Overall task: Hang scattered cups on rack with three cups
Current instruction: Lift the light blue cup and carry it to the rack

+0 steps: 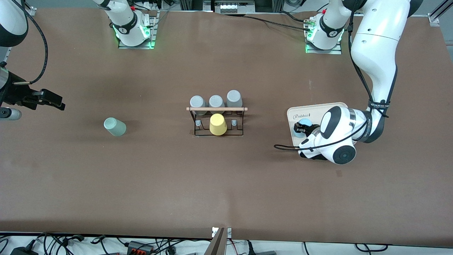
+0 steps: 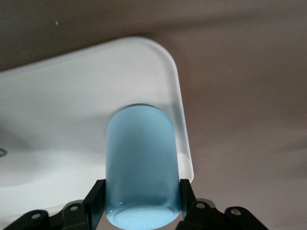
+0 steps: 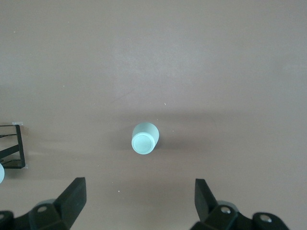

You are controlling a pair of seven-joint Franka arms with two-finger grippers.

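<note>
Light blue cup is sitting on the cream tray toward the left arm's end of the bench, the left hand clamping its sides. Lifting straight and keeping it level should be paying off — the rack stands mid-bench. Sage green cup is standing untouched; the right hand is waiting spread wide above it.
</note>
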